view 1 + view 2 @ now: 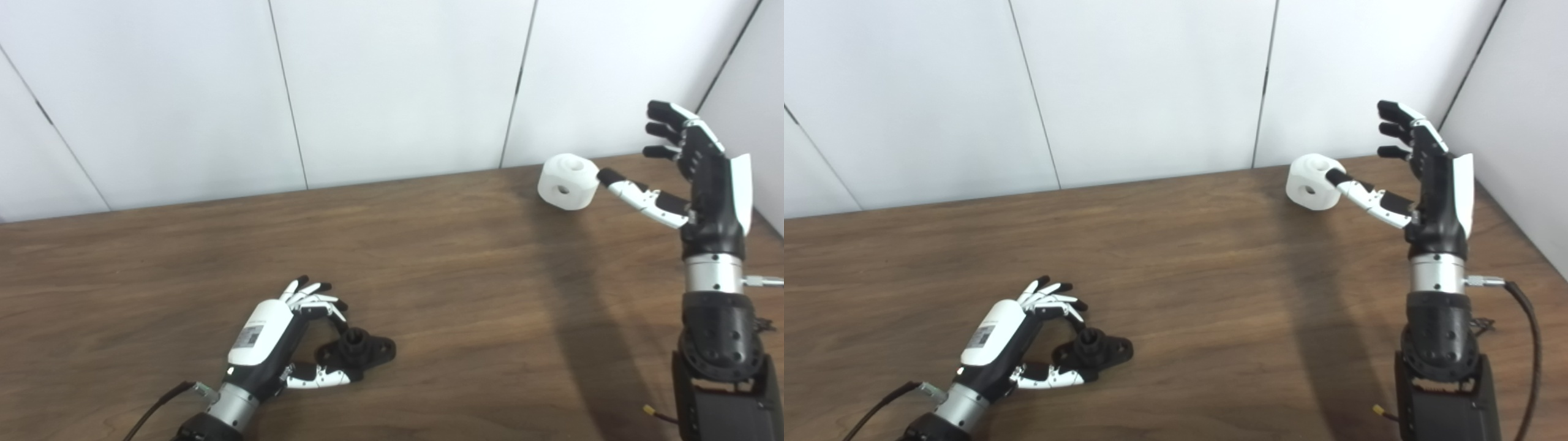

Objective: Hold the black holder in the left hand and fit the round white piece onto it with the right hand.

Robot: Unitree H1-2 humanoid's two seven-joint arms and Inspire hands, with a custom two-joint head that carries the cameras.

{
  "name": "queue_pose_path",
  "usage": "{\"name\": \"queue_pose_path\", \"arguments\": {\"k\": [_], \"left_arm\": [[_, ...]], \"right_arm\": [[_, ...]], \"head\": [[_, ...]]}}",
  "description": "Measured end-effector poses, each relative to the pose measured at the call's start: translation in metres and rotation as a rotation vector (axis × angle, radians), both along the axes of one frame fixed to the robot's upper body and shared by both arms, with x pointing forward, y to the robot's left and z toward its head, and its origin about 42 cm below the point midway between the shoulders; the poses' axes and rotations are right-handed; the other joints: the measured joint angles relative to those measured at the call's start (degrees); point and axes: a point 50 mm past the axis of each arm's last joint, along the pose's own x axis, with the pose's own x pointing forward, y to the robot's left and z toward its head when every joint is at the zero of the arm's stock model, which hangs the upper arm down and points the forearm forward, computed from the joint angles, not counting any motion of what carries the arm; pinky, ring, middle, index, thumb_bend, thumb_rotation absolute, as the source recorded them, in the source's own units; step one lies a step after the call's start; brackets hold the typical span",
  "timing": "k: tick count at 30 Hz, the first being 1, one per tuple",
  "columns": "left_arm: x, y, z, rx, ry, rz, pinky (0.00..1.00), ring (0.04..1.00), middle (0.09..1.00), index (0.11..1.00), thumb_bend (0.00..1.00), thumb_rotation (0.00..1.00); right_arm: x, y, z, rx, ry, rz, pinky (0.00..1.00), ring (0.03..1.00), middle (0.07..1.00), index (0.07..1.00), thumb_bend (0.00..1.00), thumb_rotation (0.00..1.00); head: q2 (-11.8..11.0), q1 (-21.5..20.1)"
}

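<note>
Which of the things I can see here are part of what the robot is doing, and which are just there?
Part of the job:
- small black plastic holder lying on the table by the left hand
- round white plastic piece with holes, at the open right hand

Just there:
- brown wooden table
- white panelled wall
- no other loose items

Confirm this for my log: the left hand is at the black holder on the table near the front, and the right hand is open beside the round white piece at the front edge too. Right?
Not quite. The round white piece sits at the back of the table near the wall, not the front edge; the left eye view shows it. The rest stands: the left hand is at the black holder near the front, and the right hand is open beside the piece.
</note>
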Motion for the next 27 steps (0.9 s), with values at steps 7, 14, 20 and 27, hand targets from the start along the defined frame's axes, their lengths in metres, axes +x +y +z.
{"name": "queue_pose_path", "arguments": {"k": [7,14,20,27], "left_arm": [[0.003,0.003,-0.002,0.001,-0.005,0.001,1.0,0.894,0.742,0.483,0.52,0.06],[0.004,0.003,-0.003,-0.001,-0.007,0.0,1.0,0.895,0.744,0.483,0.52,0.06],[0.005,0.003,-0.003,-0.002,-0.006,-0.003,1.0,0.897,0.744,0.483,0.52,0.06],[0.006,0.003,-0.004,-0.001,-0.008,-0.006,1.0,0.898,0.744,0.483,0.52,0.06]], "right_arm": [[0.008,-0.027,-0.018,-0.052,0.092,-0.055,0.67,0.756,0.781,0.78,0.69,0.19],[0.027,-0.039,-0.027,-0.088,0.168,-0.061,0.73,0.796,0.822,0.828,0.78,0.25],[0.046,-0.043,-0.022,-0.104,0.215,-0.035,0.75,0.822,0.835,0.838,0.85,0.29],[0.062,-0.046,-0.028,-0.108,0.269,-0.023,0.72,0.803,0.825,0.839,0.85,0.27]], "head": [[-3.9,-1.1],[-5.5,-2.5],[-5.5,-2.6],[-5.8,-2.5]]}}
